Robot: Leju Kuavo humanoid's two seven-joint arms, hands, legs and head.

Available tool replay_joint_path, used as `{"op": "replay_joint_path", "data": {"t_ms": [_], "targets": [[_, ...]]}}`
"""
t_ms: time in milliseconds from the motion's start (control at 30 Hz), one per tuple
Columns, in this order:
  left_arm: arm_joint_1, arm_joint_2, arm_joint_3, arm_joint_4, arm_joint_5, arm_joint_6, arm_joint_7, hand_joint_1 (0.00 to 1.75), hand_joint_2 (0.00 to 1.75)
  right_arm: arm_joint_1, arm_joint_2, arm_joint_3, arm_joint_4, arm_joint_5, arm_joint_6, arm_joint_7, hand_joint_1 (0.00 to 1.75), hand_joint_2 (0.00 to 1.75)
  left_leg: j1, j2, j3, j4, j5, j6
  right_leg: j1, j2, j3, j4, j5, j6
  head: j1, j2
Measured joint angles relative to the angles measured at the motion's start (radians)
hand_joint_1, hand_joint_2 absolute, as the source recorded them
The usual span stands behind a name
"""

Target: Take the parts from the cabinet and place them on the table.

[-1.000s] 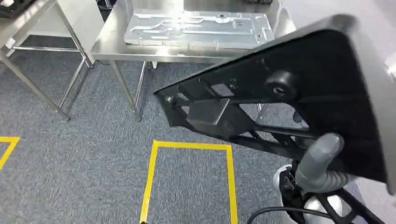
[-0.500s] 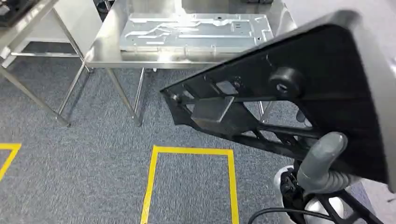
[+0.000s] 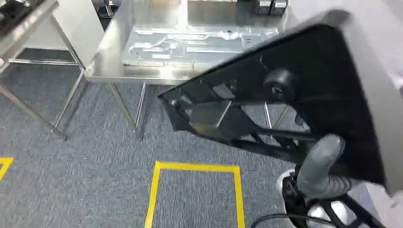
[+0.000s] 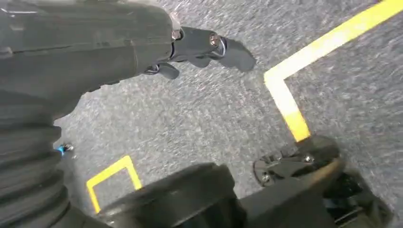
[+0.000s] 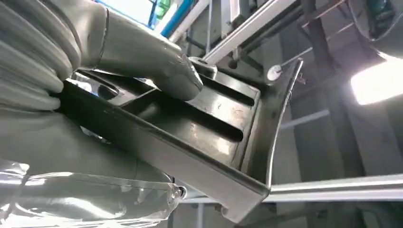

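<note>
The right hand [image 3: 319, 167] sits at about five o'clock in the head view, its thick grey thumb pressed over the lower edge of a large black part [image 3: 304, 95] — a flat, ribbed plastic panel with a round boss. The hand clamps that panel and holds it tilted in the air above the carpet [image 3: 85, 175]. In the right wrist view the thumb [image 5: 157, 61] lies across the panel's ribbed inner face. The left hand [image 4: 190, 45] hangs over the carpet with its dark fingers loosely curled, holding nothing. A yellow tape rectangle [image 3: 195, 167] marks the floor at six o'clock. Farther off, toward twelve o'clock, a steel tabletop [image 3: 111, 59] carries a pale grey metal plate [image 3: 190, 45] lying flat.
</note>
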Motion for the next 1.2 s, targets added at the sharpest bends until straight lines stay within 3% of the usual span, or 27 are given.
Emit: {"op": "replay_joint_path", "data": {"t_ms": [67,133,200,233,267,300,333,367,400,467,500,533,567,633,667,700,733,767,800,833,867,967,1000,1033,1100,1133,1200], "targets": [[0.003,-0.001,0.0,0.0,0.0,0.0,0.0,0.0,1.75,0.002,0.0,0.001,0.0,0.0,-0.002,0.0,1.75,1.75,0.0,-0.003,0.03,-0.007,-0.021,0.0,0.0,0.0,-0.113,0.116,-0.05,0.004,0.0,0.0],[0.009,-0.001,0.0,0.0,0.0,0.0,0.0,0.0,1.75,0.002,0.0,0.001,0.0,0.0,-0.002,0.001,1.75,1.75,0.0,-0.008,0.068,-0.008,-0.049,-0.001,0.0,0.0,-0.184,0.129,-0.079,0.005,0.001,0.0],[0.014,-0.001,0.0,0.0,0.0,0.0,0.0,0.0,1.75,0.002,0.0,0.001,0.0,0.0,-0.003,0.001,1.75,1.75,0.0,-0.012,0.111,-0.009,-0.084,-0.004,0.002,0.0,-0.188,0.017,-0.016,-0.004,0.002,-0.001],[0.014,-0.001,0.0,0.0,0.0,0.001,0.0,0.0,1.75,0.002,0.0,0.001,0.0,0.0,-0.003,0.001,1.75,1.75,0.001,-0.012,0.135,-0.01,-0.101,-0.006,0.004,-0.001,-0.177,-0.063,0.066,-0.012,0.002,-0.001],[0.014,-0.002,0.0,0.0,0.0,0.002,0.0,0.0,1.75,0.002,0.0,0.001,0.0,0.0,-0.003,0.001,1.75,1.75,0.001,-0.011,0.148,-0.014,-0.116,-0.008,0.008,-0.002,-0.171,-0.134,0.177,-0.022,0.002,0.0],[0.013,-0.002,0.0,0.0,0.001,0.002,0.0,0.0,1.75,0.004,0.0,0.001,0.0,0.0,-0.004,0.001,1.75,1.75,-0.002,-0.014,0.169,-0.015,-0.131,-0.015,0.016,0.002,-0.169,-0.14,0.208,-0.021,-0.001,-0.001],[0.011,-0.002,0.0,0.0,0.001,0.003,-0.001,0.0,1.75,0.003,-0.001,0.002,0.0,0.0,-0.004,0.001,1.75,1.75,-0.002,-0.015,0.177,-0.033,-0.14,-0.022,0.018,0.002,-0.16,-0.14,0.176,-0.023,0.005,-0.001],[0.011,-0.002,0.0,0.0,0.002,0.003,-0.001,0.0,1.75,0.002,-0.001,0.002,0.0,-0.001,-0.004,0.002,1.75,1.75,-0.002,-0.012,0.197,-0.055,-0.137,-0.026,0.019,0.004,-0.15,-0.151,0.18,-0.029,0.005,-0.001],[0.013,-0.002,-0.001,0.0,0.001,0.003,0.0,0.0,1.75,0.0,-0.001,0.002,0.0,0.0,-0.004,0.0,1.75,1.75,-0.003,-0.009,0.204,-0.032,-0.102,-0.035,0.014,0.008,-0.137,-0.166,0.171,-0.04,0.004,0.0],[0.01,-0.001,-0.001,0.0,0.002,0.003,0.001,0.0,1.75,-0.001,-0.001,0.003,0.0,0.0,-0.004,-0.001,1.75,1.75,-0.003,-0.004,0.163,0.063,-0.071,-0.048,0.006,0.009,-0.092,-0.182,0.166,-0.052,0.005,-0.001],[0.008,-0.001,-0.001,0.0,0.002,0.004,0.002,0.0,1.75,-0.003,-0.001,0.003,0.0,0.0,-0.004,-0.001,1.75,1.75,-0.001,-0.001,0.116,0.141,-0.062,-0.048,0.008,0.007,-0.078,-0.186,0.156,-0.058,-0.001,-0.001],[0.007,-0.001,-0.003,0.0,0.002,0.004,0.002,0.0,1.75,-0.002,-0.001,0.004,0.001,0.0,-0.004,0.0,1.75,1.75,0.001,0.0,0.059,0.213,-0.082,-0.052,0.007,0.007,-0.063,-0.19,0.144,-0.058,-0.002,-0.001],[0.007,-0.001,-0.003,0.0,0.005,0.005,0.0,0.0,1.75,-0.002,-0.001,0.005,0.001,0.0,-0.004,0.0,1.75,1.75,0.003,0.0,0.013,0.257,-0.131,-0.055,0.007,0.005,-0.049,-0.191,0.131,-0.059,-0.002,0.0],[0.002,-0.001,-0.005,0.0,0.005,0.006,0.0,0.0,1.75,-0.002,-0.001,0.005,0.001,0.0,-0.004,0.0,1.75,1.75,0.006,0.003,-0.046,0.272,-0.237,-0.062,0.007,0.006,-0.018,-0.191,0.106,-0.058,-0.002,-0.001],[0.0,0.0,-0.005,0.0,0.005,0.006,0.0,0.0,1.75,-0.002,-0.001,0.006,0.002,0.0,-0.004,0.0,1.75,1.75,0.007,0.004,-0.061,0.244,-0.249,-0.063,0.007,0.006,0.001,-0.191,0.092,-0.057,-0.002,-0.001],[0.0,0.0,-0.006,0.0,0.006,0.006,0.0,0.0,1.75,-0.002,-0.001,0.007,0.002,0.0,-0.004,0.0,1.75,1.75,0.008,0.004,-0.063,0.193,-0.217,-0.061,0.007,0.006,0.017,-0.191,0.079,-0.056,-0.002,-0.001],[0.001,0.0,-0.006,0.0,0.009,0.006,0.0,0.0,1.75,-0.002,-0.001,0.008,0.002,0.0,-0.004,0.0,1.75,1.75,0.008,0.005,-0.058,0.123,-0.144,-0.058,0.007,0.006,0.033,-0.191,0.068,-0.053,-0.002,-0.001],[0.002,0.0,-0.006,0.0,0.011,0.006,0.002,0.0,1.75,-0.002,-0.001,0.01,0.003,0.0,-0.004,0.0,1.75,1.75,0.008,0.007,-0.054,0.053,-0.042,-0.053,0.007,0.006,0.039,-0.192,0.058,-0.05,-0.002,-0.001],[0.004,0.001,-0.006,0.0,0.012,0.006,0.001,0.0,1.75,-0.002,-0.001,0.01,0.004,0.0,-0.004,0.0,1.75,1.75,0.003,0.009,-0.062,0.026,0.031,-0.051,0.011,0.009,0.049,-0.182,0.049,-0.045,-0.001,-0.001],[0.002,0.001,-0.006,0.0,0.014,0.006,0.001,0.0,1.75,-0.001,-0.001,0.01,0.005,-0.001,-0.004,-0.001,1.75,1.75,0.0,0.009,-0.056,0.026,0.018,-0.045,0.012,0.015,0.049,-0.183,0.038,-0.035,-0.002,-0.001],[-0.003,0.001,-0.006,0.0,0.014,0.007,0.001,0.0,1.75,-0.002,-0.001,0.01,0.005,0.0,-0.004,0.0,1.75,1.75,-0.002,0.009,-0.046,0.022,0.04,-0.04,0.01,0.014,0.055,-0.184,0.029,-0.028,-0.001,-0.001],[-0.004,0.001,-0.007,0.0,0.014,0.007,0.001,0.0,1.75,-0.002,-0.002,0.012,0.005,-0.001,-0.004,-0.002,1.75,1.75,0.005,0.005,-0.019,0.011,0.034,-0.023,0.007,0.011,0.048,-0.128,0.035,-0.018,-0.002,0.0],[-0.002,0.002,-0.008,0.0,0.013,0.007,0.001,0.0,1.75,-0.004,-0.002,0.013,0.005,-0.001,-0.004,-0.002,1.75,1.75,0.005,0.005,-0.01,0.009,0.028,-0.018,0.007,0.009,0.019,-0.078,0.04,-0.013,0.003,-0.001],[0.003,0.002,-0.008,0.0,0.015,0.007,0.002,0.0,1.75,-0.006,-0.002,0.014,0.005,-0.001,-0.004,-0.003,1.75,1.75,0.005,0.006,-0.006,0.009,0.023,-0.012,0.006,0.006,-0.037,-0.003,0.022,-0.01,0.002,-0.001],[0.006,0.002,-0.008,0.0,0.015,0.006,-0.002,0.0,1.75,-0.003,-0.004,0.015,0.005,0.0,-0.004,-0.003,1.75,1.75,0.004,0.004,0.002,0.009,0.009,-0.009,0.004,0.005,-0.13,0.099,-0.037,-0.005,0.002,-0.001],[0.008,0.002,-0.009,0.0,0.015,0.006,-0.002,0.0,1.75,-0.003,-0.005,0.017,0.005,0.002,-0.004,-0.003,1.75,1.75,0.004,0.001,0.01,0.009,0.0,-0.01,0.004,0.005,-0.166,0.121,-0.063,-0.004,0.003,-0.001],[0.013,0.002,-0.01,0.0,0.015,0.006,-0.002,0.0,1.75,-0.004,-0.006,0.022,0.005,0.005,-0.004,-0.003,1.75,1.75,0.004,-0.004,0.039,0.009,-0.023,-0.015,0.004,0.005,-0.179,0.061,-0.037,-0.007,0.003,-0.001]]}}
